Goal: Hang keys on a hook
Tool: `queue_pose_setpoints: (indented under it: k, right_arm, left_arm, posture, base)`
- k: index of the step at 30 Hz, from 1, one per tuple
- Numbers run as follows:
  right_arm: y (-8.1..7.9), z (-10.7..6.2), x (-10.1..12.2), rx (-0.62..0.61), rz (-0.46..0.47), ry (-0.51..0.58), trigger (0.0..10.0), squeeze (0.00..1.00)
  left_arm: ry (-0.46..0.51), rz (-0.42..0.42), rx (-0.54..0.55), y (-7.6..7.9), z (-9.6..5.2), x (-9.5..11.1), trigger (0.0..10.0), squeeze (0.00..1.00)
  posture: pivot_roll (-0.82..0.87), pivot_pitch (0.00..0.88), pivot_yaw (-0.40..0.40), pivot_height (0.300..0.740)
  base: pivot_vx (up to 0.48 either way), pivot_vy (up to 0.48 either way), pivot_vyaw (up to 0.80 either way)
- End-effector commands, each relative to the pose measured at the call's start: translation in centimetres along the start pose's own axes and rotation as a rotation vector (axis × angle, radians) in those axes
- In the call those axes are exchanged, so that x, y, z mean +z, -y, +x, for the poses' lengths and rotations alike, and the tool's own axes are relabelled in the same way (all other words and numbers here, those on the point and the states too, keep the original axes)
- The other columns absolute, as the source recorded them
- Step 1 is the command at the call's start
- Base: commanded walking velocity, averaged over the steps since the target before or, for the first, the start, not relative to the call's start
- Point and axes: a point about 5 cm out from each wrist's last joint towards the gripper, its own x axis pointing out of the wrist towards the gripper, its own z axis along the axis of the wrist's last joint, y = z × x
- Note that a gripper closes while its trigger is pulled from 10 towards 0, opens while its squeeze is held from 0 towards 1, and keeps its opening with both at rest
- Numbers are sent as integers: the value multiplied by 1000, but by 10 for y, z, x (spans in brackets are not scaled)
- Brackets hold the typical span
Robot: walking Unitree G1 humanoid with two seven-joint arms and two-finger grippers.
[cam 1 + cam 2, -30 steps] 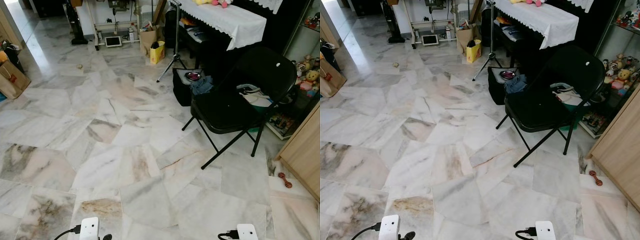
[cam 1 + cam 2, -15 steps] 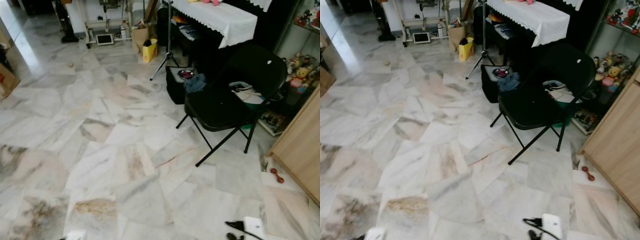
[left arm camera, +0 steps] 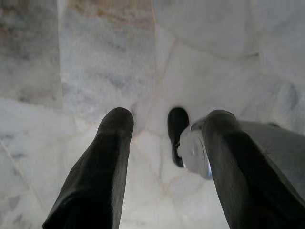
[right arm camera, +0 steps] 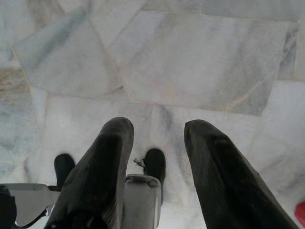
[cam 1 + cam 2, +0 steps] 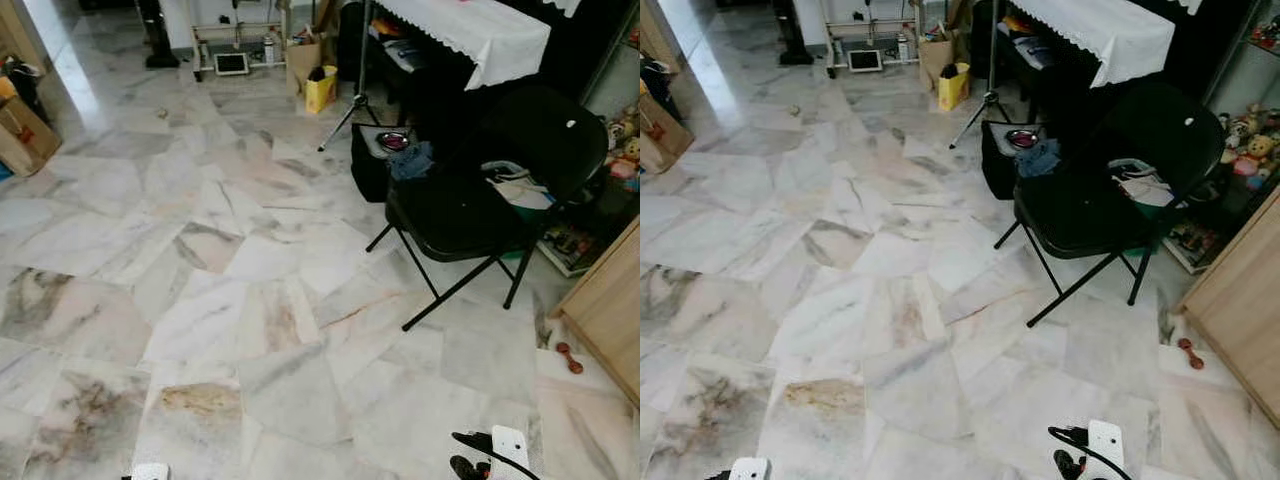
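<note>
Marble floor [image 5: 250, 300] is spreading across the room, a black folding chair [image 5: 480, 200] standing beside a wooden cabinet [image 5: 610, 310]. Left end effector [image 3: 164, 143] and right end effector [image 4: 157, 143] are hanging apart, empty; keys can't be made out.

The floor [image 5: 250, 300] is polished marble in irregular slabs, white veined with grey and rust, glossy enough to throw back window glare. The folding chair [image 5: 480, 200] ahead of the right gripper [image 4: 157, 143] has a matt black padded seat and back on thin black metal legs. Beyond it, a white cloth with a lace edge [image 5: 470, 35] drapes over dark furniture. A cabinet side [image 5: 610, 310] near the chair shows pale, smooth wood grain. Both grippers' fingers [image 3: 112, 162] look like smooth, dull black plastic. A brown paper bag [image 5: 22, 135] stands far off, ahead of the left gripper [image 3: 164, 143].
</note>
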Motion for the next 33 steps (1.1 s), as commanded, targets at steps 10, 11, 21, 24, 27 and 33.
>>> queue_pose_setpoints:
  k: [10,11,21,24,27,33]
  right_arm:
    - [0,-1,-9,-22,-2,-21,10000,0]
    - [0,-1,-10,-29,-6,-26,10000,0]
    - [-5,-2,-22,-47,23,-43,10000,0]
    - [-5,-3,-27,-49,21,-54,10000,0]
    - [-5,-3,-28,-46,4,-65,10000,0]
    - [-2,-5,-31,-61,-9,-75,10000,0]
  left_arm:
    - [11,-47,12,3,-3,-8,10000,0]
    - [14,-41,7,3,-3,-8,10000,0]
    - [52,-48,23,-1,-6,-10,10000,0]
    - [201,-27,-22,37,19,56,10000,0]
    - [320,30,-96,78,30,122,10000,0]
    - [279,89,-156,92,31,120,10000,0]
  posture:
    - [135,0,-16,740]
    - [126,0,-9,740]
    - [120,0,15,740]
    - [127,0,9,740]
    - [134,0,2,740]
    - [142,0,-19,740]
  base:
    - [0,0,0]
    - [0,0,0]
    - [0,0,0]
    - [0,0,0]
    - [0,0,0]
    - [0,0,0]
